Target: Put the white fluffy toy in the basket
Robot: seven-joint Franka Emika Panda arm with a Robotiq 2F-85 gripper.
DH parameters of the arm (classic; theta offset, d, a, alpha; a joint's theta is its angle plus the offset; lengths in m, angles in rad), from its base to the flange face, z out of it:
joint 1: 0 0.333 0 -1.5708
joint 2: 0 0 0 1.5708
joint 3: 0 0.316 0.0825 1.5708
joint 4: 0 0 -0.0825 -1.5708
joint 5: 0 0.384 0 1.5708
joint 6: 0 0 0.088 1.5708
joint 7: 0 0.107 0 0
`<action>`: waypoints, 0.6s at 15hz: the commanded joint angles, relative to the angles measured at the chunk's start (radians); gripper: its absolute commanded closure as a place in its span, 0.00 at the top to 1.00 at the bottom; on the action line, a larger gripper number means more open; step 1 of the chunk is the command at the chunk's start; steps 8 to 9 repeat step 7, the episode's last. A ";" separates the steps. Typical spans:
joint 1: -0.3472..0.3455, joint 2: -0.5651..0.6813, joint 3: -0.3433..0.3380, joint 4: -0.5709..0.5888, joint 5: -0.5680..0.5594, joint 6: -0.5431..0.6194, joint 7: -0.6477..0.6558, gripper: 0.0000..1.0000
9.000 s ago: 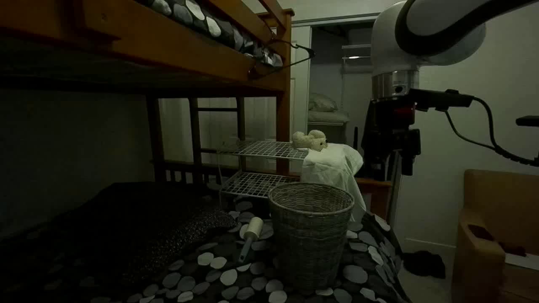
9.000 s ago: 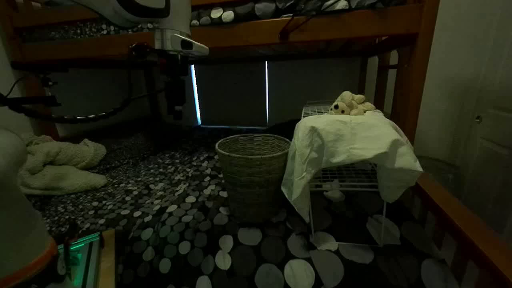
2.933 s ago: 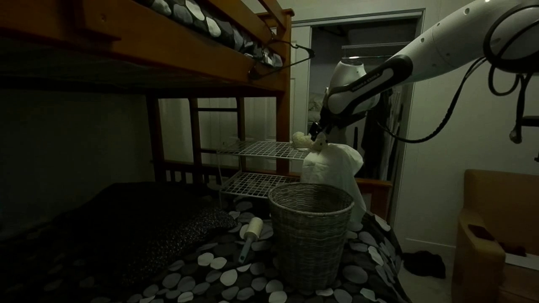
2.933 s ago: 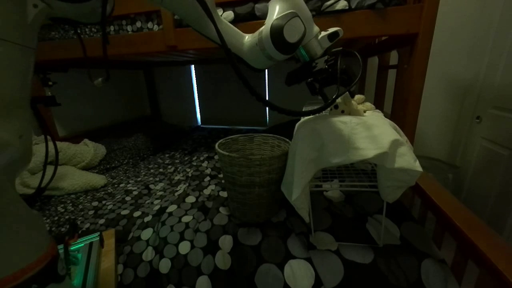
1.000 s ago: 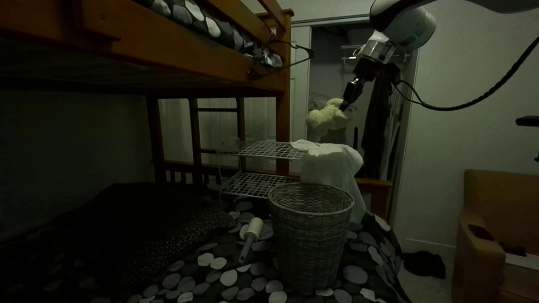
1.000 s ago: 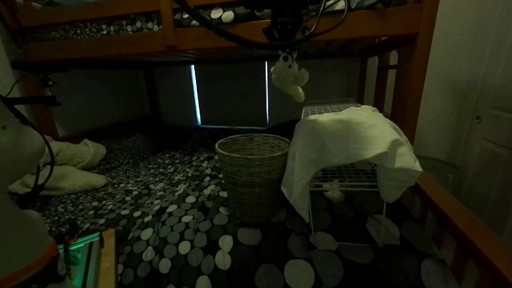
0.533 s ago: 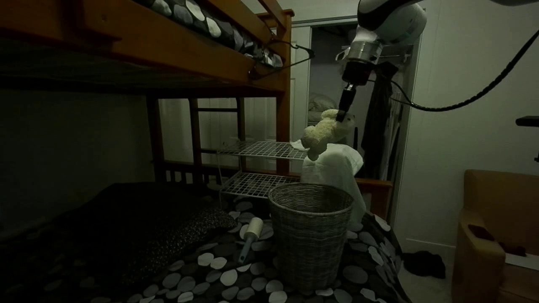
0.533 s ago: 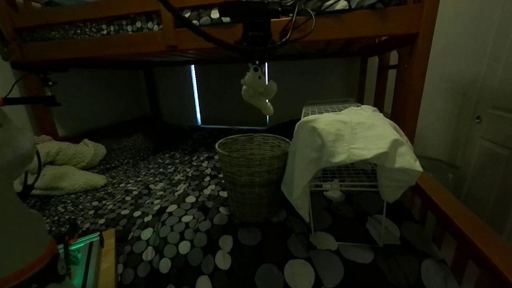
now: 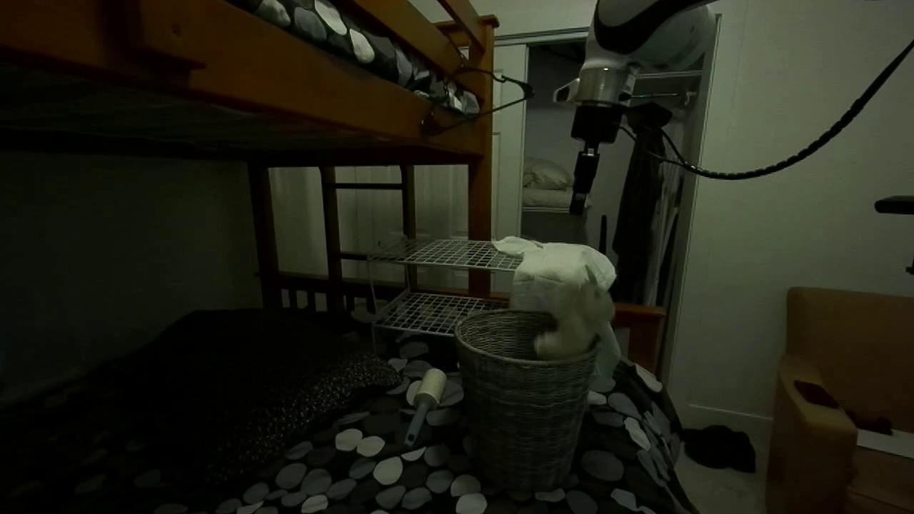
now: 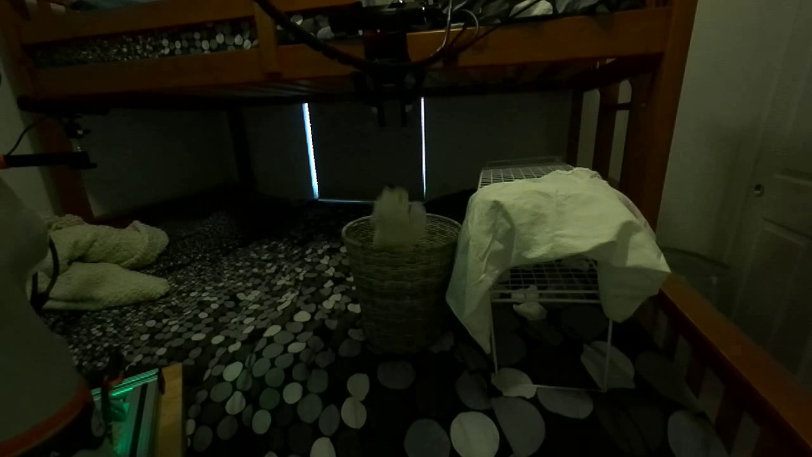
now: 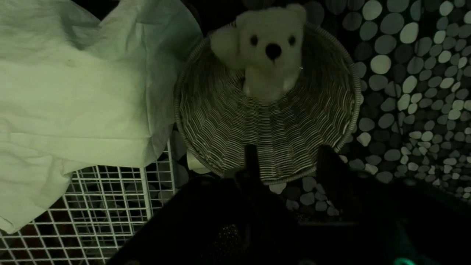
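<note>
The white fluffy toy (image 11: pixel 272 48), a small plush bear with dark eyes and nose, is at the mouth of the basket (image 11: pixel 357 86), overlapping its rim in the wrist view. In both exterior views the toy (image 9: pixel 568 332) (image 10: pixel 396 219) looks blurred, its lower part within the opening and its upper part above the rim. The grey woven basket (image 9: pixel 525 421) (image 10: pixel 406 298) stands upright on the bed. High over it, my gripper (image 11: pixel 288 148) (image 10: pixel 392 120) is open, fingers spread with nothing between them and well apart from the toy.
A white wire rack (image 10: pixel 520 171) draped with a white cloth (image 10: pixel 558 216) stands beside the basket. A lint roller (image 9: pixel 426 400) lies on the spotted bedding. The upper bunk rail (image 10: pixel 539 51) and a hanger (image 9: pixel 500 100) are overhead. A fleece blanket (image 10: pixel 95 266) lies across the bed.
Half a second ago the toy hung from my gripper above the basket. The fingers have opened, and the toy has dropped to the basket's mouth. The arm has shifted slightly.
</note>
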State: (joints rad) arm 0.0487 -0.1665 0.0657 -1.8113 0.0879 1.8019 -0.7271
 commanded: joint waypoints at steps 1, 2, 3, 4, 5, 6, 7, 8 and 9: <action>0.005 -0.006 -0.032 0.005 0.014 -0.013 0.023 0.77; 0.004 0.000 -0.040 0.013 0.024 -0.020 0.025 0.84; 0.002 0.008 -0.056 0.034 0.061 -0.045 0.009 0.93; 0.011 0.003 -0.040 0.011 0.017 -0.006 0.013 0.74; 0.009 0.004 -0.048 0.016 0.030 -0.010 0.012 0.81; 0.008 0.005 -0.053 0.021 0.038 -0.014 0.012 0.90; 0.007 0.006 -0.056 0.025 0.042 -0.019 0.012 0.93; 0.007 0.006 -0.056 0.025 0.042 -0.019 0.012 0.93; 0.007 0.006 -0.056 0.025 0.042 -0.019 0.012 0.93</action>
